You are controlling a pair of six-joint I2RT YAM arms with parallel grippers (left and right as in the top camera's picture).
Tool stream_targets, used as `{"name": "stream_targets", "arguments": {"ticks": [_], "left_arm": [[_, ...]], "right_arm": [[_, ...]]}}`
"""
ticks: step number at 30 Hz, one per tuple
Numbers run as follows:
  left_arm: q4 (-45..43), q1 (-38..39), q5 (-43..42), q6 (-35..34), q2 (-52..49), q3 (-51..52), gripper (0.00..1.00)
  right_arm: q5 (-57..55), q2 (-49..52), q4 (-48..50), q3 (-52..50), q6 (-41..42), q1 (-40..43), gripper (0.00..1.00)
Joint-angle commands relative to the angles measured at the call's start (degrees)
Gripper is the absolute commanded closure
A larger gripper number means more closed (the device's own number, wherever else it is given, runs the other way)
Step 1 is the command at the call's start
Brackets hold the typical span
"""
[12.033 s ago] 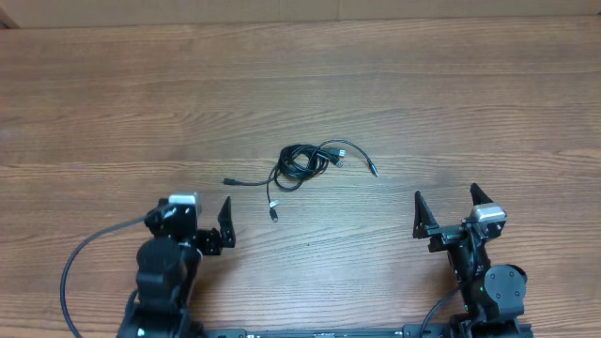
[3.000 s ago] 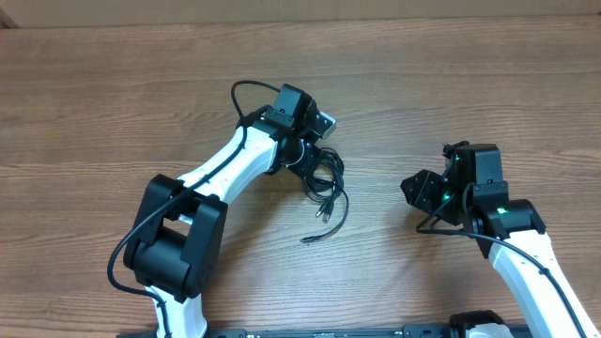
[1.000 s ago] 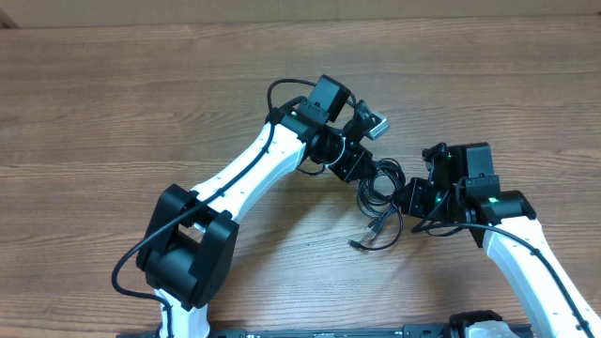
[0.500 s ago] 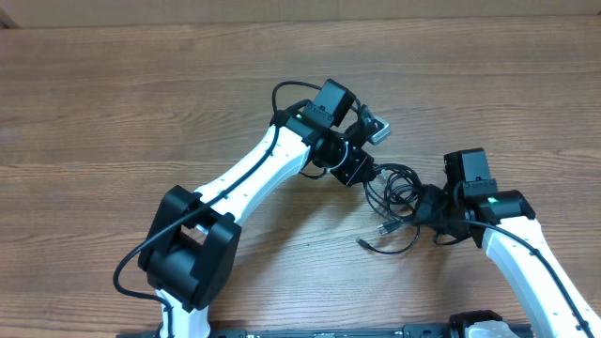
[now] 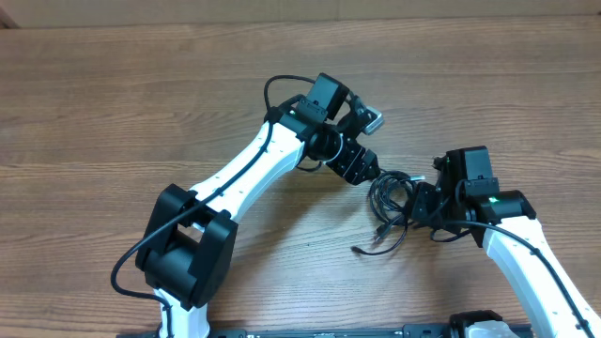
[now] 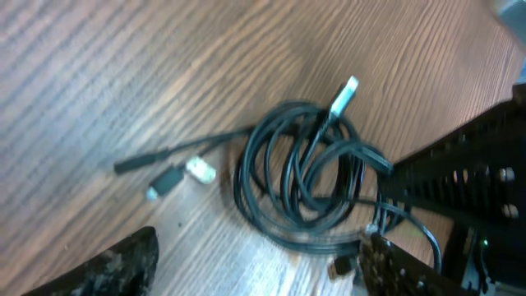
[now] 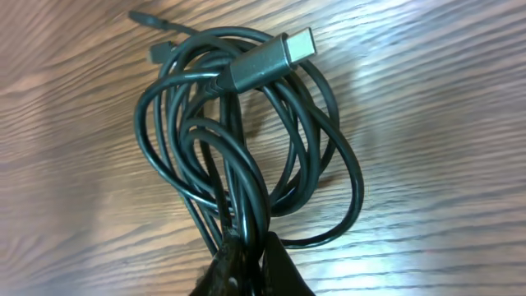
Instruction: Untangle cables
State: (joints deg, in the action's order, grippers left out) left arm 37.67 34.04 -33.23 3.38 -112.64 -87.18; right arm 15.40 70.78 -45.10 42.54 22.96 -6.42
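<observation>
The cables (image 5: 386,201) are a tangled coil of thin black cords on the wooden table, with one loose end (image 5: 358,250) trailing toward the front. My right gripper (image 5: 420,202) is shut on the coil's right side. In the right wrist view its fingertips (image 7: 275,255) pinch several strands of the cables (image 7: 246,140), and a silver-tipped plug (image 7: 275,59) lies across the top. My left gripper (image 5: 369,175) hovers just left of and above the coil, open. In the left wrist view the left gripper (image 6: 255,275) has wide-apart fingers framing the cables (image 6: 300,185) with nothing between them.
Wooden table (image 5: 113,103) all around. The left arm (image 5: 254,174) stretches diagonally from the front left. The right arm (image 5: 516,249) comes in from the front right. Two small plugs (image 6: 177,177) lie left of the coil in the left wrist view.
My left gripper has opened and let go of the coil, drawing back slightly up and left. The right gripper stays shut on the cables, which settled a little leftward.
</observation>
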Motion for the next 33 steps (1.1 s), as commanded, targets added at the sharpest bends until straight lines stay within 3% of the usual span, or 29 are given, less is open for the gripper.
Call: {"name": "stream_targets", "arguments": {"ticks": [1,8,18,33], "left_arm": [[-1.03,0.50,0.46,1.38,-0.04,-1.53,0.21],[-1.70,0.66,0.42,1.36,-0.50,-1.42,0.26],[-0.42,0.66,1.40,1.79,-0.50,-1.03,0.23],[2.67,0.90,5.70,4.37,-0.50,0.35,0.31]], "right_arm": [[6.84,0.07,1.31,0.55,-3.13,0.00,0.96],[10.32,0.07,2.93,0.55,-3.58,0.00,0.96],[17.75,0.07,9.53,0.55,-3.52,0.00,0.96],[24.00,0.07,14.05,0.55,-3.52,0.00,0.96]]}}
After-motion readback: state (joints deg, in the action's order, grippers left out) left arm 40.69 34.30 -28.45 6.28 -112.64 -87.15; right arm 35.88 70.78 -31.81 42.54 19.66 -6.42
